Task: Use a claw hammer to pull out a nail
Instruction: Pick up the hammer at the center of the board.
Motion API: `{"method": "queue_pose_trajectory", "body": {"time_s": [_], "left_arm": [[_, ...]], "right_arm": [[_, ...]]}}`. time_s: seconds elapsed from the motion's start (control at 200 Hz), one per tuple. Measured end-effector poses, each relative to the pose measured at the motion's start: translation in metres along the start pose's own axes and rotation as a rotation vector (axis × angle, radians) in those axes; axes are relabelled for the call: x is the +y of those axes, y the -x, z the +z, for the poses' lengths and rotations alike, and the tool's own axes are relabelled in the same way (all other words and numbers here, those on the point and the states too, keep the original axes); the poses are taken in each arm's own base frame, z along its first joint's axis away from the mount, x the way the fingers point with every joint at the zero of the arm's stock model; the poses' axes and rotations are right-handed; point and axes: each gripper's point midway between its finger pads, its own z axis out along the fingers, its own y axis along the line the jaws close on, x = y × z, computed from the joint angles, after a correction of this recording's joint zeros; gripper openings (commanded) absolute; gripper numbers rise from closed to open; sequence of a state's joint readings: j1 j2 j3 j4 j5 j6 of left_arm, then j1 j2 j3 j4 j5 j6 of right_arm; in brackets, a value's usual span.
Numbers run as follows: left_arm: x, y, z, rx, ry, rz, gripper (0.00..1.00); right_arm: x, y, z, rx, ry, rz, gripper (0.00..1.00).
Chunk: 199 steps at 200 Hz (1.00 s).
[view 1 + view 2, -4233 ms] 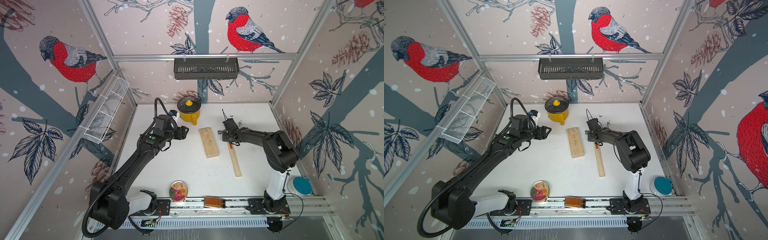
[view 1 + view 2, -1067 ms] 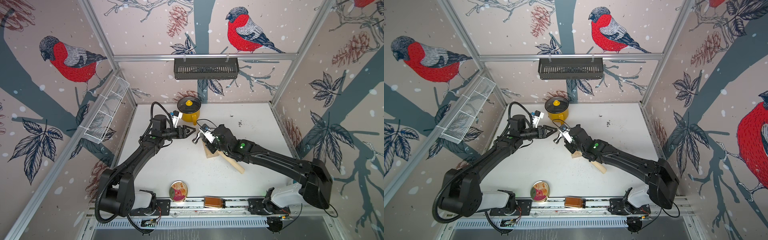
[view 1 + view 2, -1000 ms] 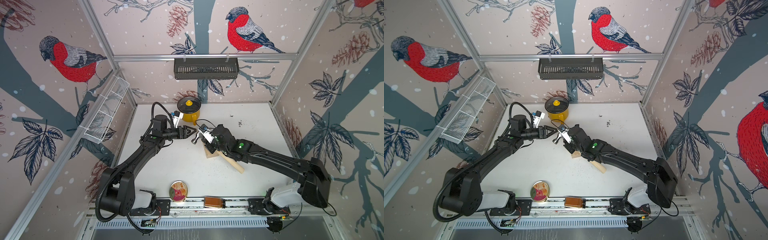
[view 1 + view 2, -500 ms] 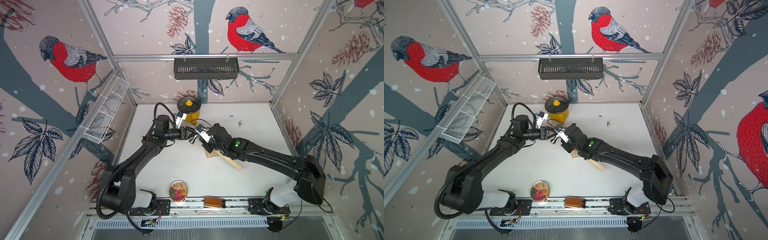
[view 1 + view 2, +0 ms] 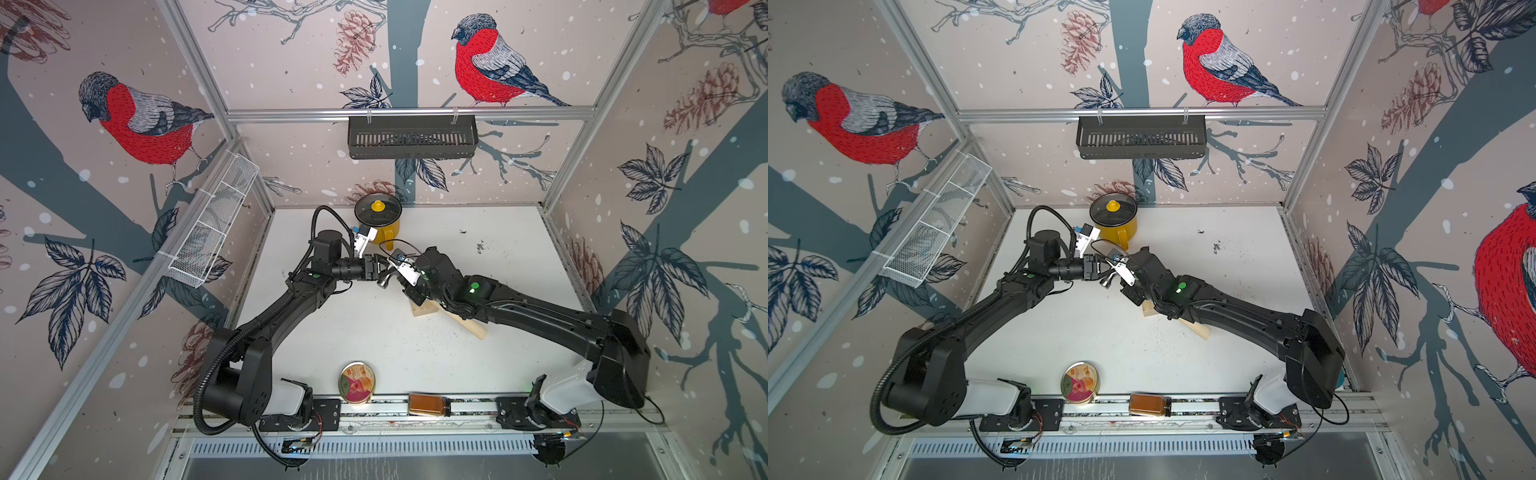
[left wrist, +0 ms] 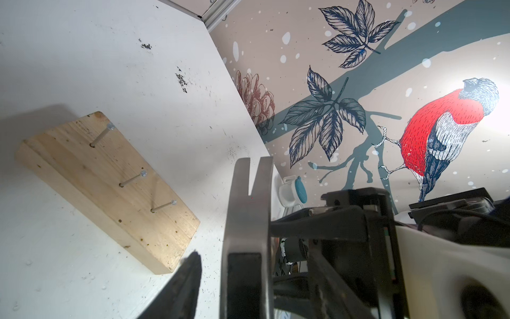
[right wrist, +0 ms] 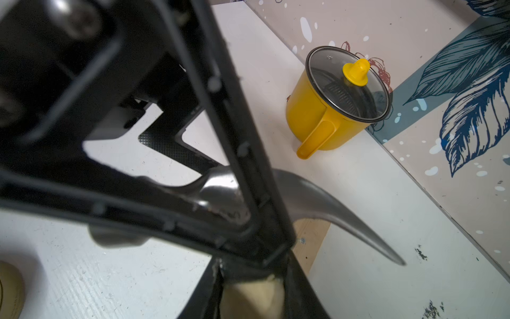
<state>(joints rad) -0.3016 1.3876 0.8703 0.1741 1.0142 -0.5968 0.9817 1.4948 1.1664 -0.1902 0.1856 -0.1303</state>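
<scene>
The claw hammer (image 6: 248, 198) is pinched just under its head by the right gripper (image 7: 249, 276), handle running back beneath that arm, while the head is straddled by the spread left gripper (image 5: 376, 268), the board's (image 6: 110, 187) 3 nails (image 6: 132, 179) lying ahead of and below those jaws.

Just in front of the yellow pot (image 5: 1113, 224) the two arms meet. The left claw (image 5: 1100, 269) reaches the grey head of the claw hammer (image 5: 1106, 284), which the right claw (image 5: 1124, 286) grips. The pale handle end shows from under the right arm, beyond a wooden block (image 5: 1148, 309). Well away from the pot, a round tin (image 5: 1079, 382) lies on the white worktop (image 5: 1246, 266).
</scene>
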Motion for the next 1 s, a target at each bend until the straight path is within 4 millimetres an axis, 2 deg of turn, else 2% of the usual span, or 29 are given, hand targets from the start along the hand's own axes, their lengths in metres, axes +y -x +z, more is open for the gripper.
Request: {"method": "queue_pose_trajectory", "body": {"time_s": [0.195,0.61,0.995], "left_arm": [[-0.002,-0.001,0.001,0.005,-0.006,0.002,0.60],[-0.003,-0.002,0.002,0.008,-0.009,0.002,0.56],[-0.002,-0.003,0.002,0.012,-0.010,0.000,0.48]], "right_arm": [[-0.002,0.004,0.000,-0.005,-0.011,-0.002,0.00],[-0.002,-0.003,-0.002,0.028,-0.017,-0.016,0.00],[-0.001,0.009,0.001,0.013,-0.017,-0.042,0.01]]}}
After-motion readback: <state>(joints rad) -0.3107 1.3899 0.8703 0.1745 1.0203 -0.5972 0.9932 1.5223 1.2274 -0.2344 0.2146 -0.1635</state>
